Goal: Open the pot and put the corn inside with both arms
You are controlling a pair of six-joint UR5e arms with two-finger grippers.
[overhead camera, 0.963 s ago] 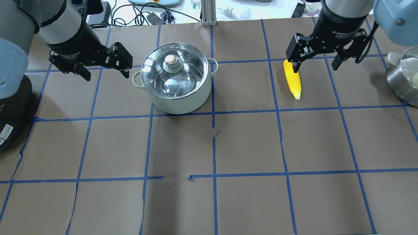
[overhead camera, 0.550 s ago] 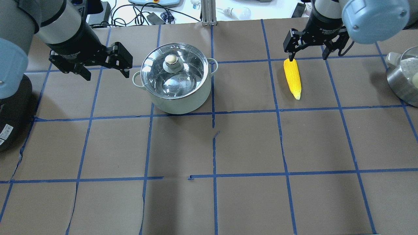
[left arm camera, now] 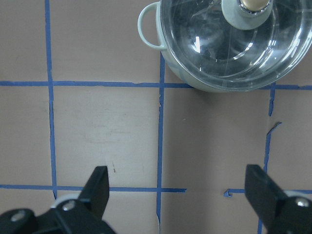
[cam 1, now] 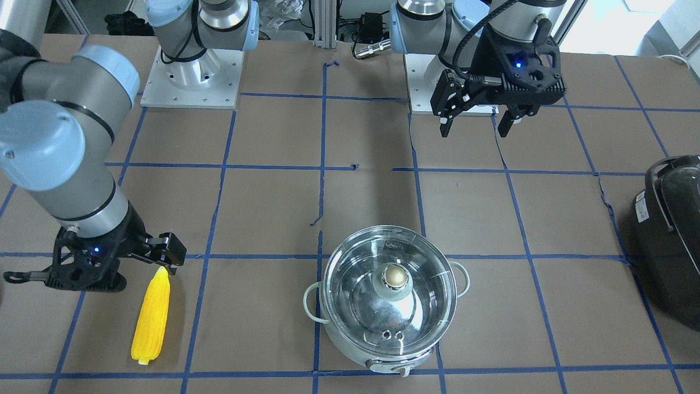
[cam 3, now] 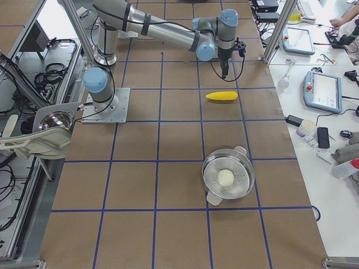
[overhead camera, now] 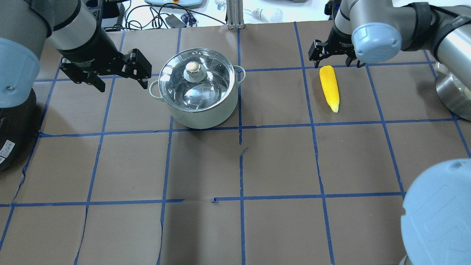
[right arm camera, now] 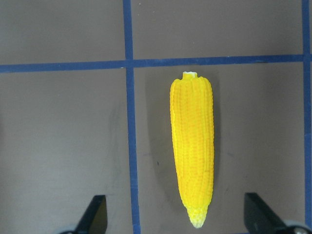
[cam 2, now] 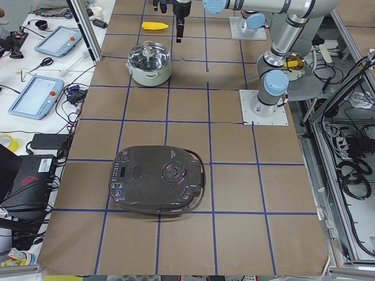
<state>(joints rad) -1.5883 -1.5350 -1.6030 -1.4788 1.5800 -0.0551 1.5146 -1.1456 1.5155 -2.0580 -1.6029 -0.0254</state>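
The pale mint pot point(overhead camera: 200, 106) stands at the table's far left-centre with its glass lid point(overhead camera: 184, 88) on; the lid has a pale knob point(overhead camera: 192, 68). My left gripper point(overhead camera: 119, 81) is open and empty, hovering just left of the pot's left loop handle. In the left wrist view the pot point(left arm camera: 185, 78) is ahead of the spread fingers point(left arm camera: 97, 185). The yellow corn point(overhead camera: 329, 87) lies on the table at the far right, tip pointing toward me. My right gripper point(overhead camera: 335, 59) is open and empty over the cob's thick end. In the right wrist view the corn point(right arm camera: 192, 146) lies between the open fingers point(right arm camera: 95, 212).
A black appliance point(cam 1: 672, 235) sits at the table's left end. A steel bowl point(overhead camera: 450, 90) shows at the right edge of the overhead view. My right arm's elbow point(overhead camera: 438, 213) covers that view's near-right corner. Cables and devices lie beyond the far edge.
My right gripper has moved toward the far edge and down toward the corn, staying open. The left gripper has shifted slightly. Pot and corn have not moved.
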